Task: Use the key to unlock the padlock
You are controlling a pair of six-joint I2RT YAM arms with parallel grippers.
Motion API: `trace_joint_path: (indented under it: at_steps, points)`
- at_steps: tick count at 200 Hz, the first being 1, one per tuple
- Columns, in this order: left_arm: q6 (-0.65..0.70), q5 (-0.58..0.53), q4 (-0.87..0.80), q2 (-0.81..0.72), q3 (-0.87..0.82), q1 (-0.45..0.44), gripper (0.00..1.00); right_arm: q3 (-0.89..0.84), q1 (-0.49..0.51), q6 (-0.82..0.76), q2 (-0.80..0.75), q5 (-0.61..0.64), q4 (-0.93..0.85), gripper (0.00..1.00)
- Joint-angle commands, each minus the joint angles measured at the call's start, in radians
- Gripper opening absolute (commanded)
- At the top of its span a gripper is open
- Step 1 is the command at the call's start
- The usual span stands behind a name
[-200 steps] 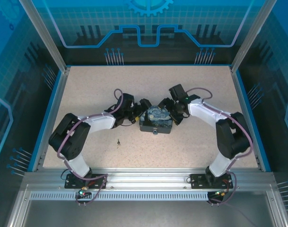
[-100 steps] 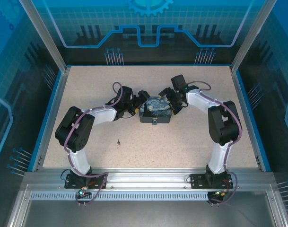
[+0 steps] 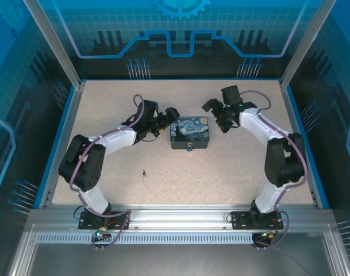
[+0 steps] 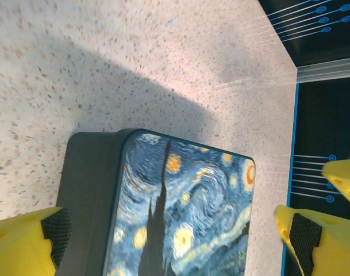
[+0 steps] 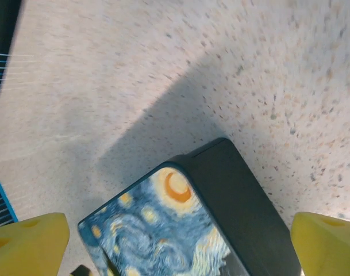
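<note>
Now: speckled table (image 3: 106,103), painted tin (image 3: 189,132) at centre. Left gripper (image 3: 168,119) spread wide, just beside tin's left edge; right gripper (image 3: 216,114) wide too, off far-right corner. Padlock (image 3: 189,148) at tin's near face. Key (image 3: 144,172) on table, near-left, well apart.

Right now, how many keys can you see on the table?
1. The key lies on the bare table, about midway between the tin and the left arm's base. Another could be hidden under the tin.
</note>
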Motion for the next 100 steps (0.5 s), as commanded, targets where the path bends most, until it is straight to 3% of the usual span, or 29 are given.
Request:
trace_joint_path:
  at_steps: [1,48,78,100]
  points:
    - [0.128,-0.04,-0.185,-0.135,0.036,0.011,0.99,-0.037,-0.023,-0.178,-0.113,0.004,0.001,1.0]
    - [0.243,-0.108,-0.559,-0.352,-0.018,0.013,0.99,-0.158,-0.006,-0.346,-0.301,-0.107,-0.021,1.0]
    - [0.22,-0.13,-0.777,-0.441,-0.099,0.008,0.99,-0.252,0.064,-0.375,-0.389,-0.105,-0.037,1.0]
    - [0.168,-0.167,-0.809,-0.513,-0.208,-0.026,0.99,-0.339,0.144,-0.367,-0.453,-0.106,-0.008,1.0]
